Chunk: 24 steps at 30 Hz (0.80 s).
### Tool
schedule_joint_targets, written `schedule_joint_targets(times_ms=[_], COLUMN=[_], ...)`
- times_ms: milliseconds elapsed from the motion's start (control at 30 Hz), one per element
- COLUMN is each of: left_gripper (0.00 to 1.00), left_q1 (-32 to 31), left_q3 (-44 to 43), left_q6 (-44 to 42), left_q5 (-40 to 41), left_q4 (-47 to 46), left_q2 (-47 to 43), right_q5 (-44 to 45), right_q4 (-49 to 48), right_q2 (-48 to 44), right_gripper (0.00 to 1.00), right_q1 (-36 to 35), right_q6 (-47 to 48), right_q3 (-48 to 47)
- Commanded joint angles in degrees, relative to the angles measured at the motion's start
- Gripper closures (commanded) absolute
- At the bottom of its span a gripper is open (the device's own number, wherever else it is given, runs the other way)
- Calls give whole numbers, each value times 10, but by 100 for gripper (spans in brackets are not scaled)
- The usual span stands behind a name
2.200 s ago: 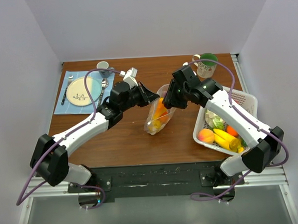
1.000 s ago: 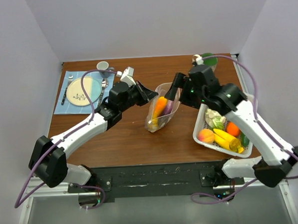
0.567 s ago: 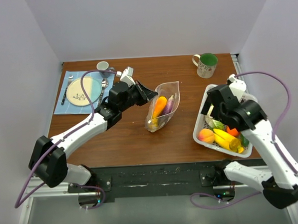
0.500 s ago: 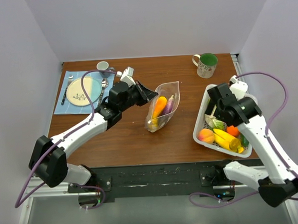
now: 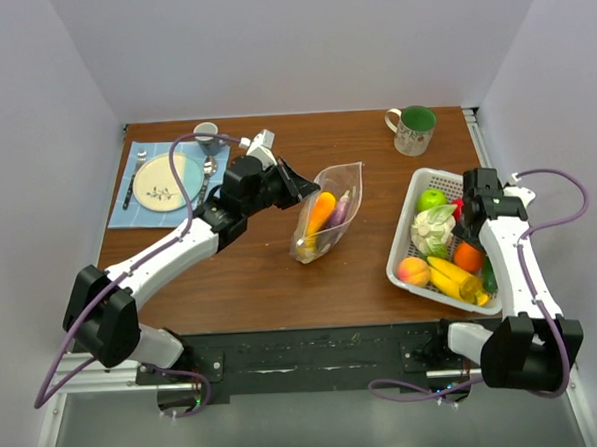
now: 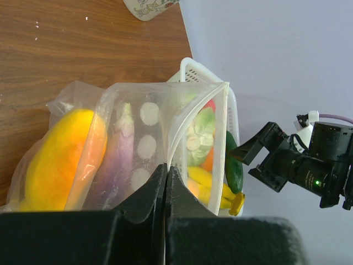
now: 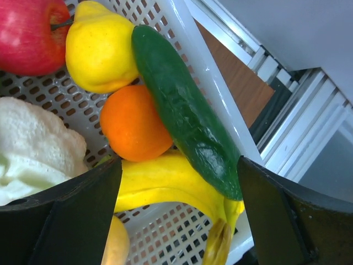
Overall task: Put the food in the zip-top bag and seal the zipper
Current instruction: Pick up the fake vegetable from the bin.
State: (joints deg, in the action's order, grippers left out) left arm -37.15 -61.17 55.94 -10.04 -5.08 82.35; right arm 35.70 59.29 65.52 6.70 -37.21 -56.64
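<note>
On the brown bench, the zip-top bag stands open, rim pinched in the clenched left gripper; a purple piece has joined the orange piece inside; the right gripper, spread and empty, has swung back over the cucumber in the basket, probably next.

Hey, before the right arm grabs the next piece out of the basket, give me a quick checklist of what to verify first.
1. Bag held: ok, left gripper pinches the zip-top bag at its rim.
2. Mouth open: ok, it gapes toward the basket.
3. Jaws ready: ok, right gripper stands wide open over the basket.
4. Single piece between the jaws: not ok; cucumber, orange and banana all lie there.
5. Room in the bag: ok, space beside the eggplant.
</note>
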Motion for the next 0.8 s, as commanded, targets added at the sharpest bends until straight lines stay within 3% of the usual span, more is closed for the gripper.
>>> schedule_joint_targets(times_ms=[0,500,767], left_gripper=[100,100,100], left_q1=[2,2,2], left_q3=[-25,-33,-36], left_q6=[-17,-22,-26], left_q5=[-9,-14,-16], left_q4=[0,7,10], left_q2=[4,18,24], right_q5=[-49,-44,-13], right_q4=[-59,-105,-95], right_q2=[-15,22,-14], right_gripper=[12,14,14], right_q1=[18,71,73], right_q6=[3,10,5], right_q3=[11,31,27])
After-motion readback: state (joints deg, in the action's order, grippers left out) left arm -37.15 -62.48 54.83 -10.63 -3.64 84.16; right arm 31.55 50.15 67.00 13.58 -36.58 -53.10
